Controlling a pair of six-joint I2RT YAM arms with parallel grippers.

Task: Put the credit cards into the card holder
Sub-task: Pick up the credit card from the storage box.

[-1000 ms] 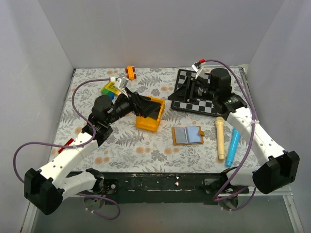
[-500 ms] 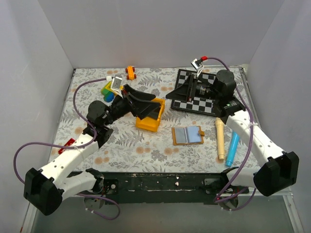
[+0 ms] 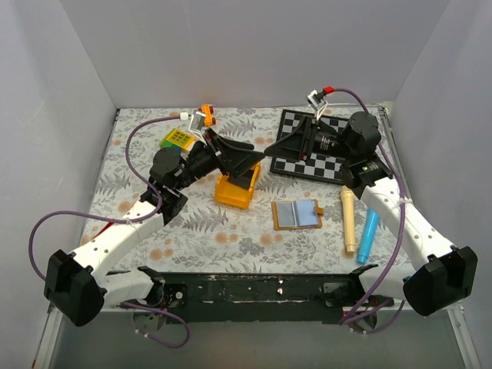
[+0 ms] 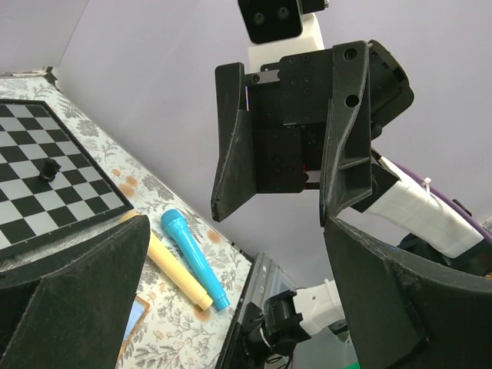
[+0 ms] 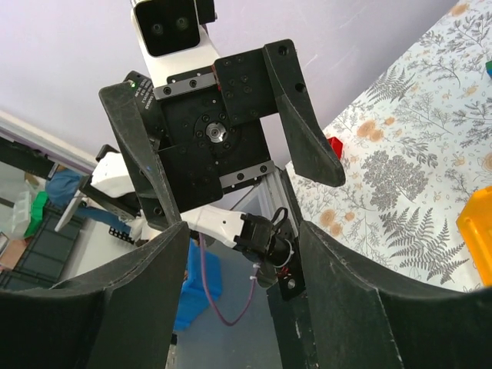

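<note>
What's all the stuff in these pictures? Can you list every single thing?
table cover: one, pale with leaves and flowers, under everything
bin: one, yellow-orange, middle
card holder: one, tan outside, blue-grey inside, lying open to the right of the bin
credit cards: none that I can see
chequered board: one, black and white, far right
chess piece: one, black, on the board
cream microphone: one, near right
blue microphone: one, beside the cream one
toy car: one, orange, far edge
block toy: one, yellow and green, far left
left end effector: black, open, raised by the bin
right end effector: black, open, facing it
</note>
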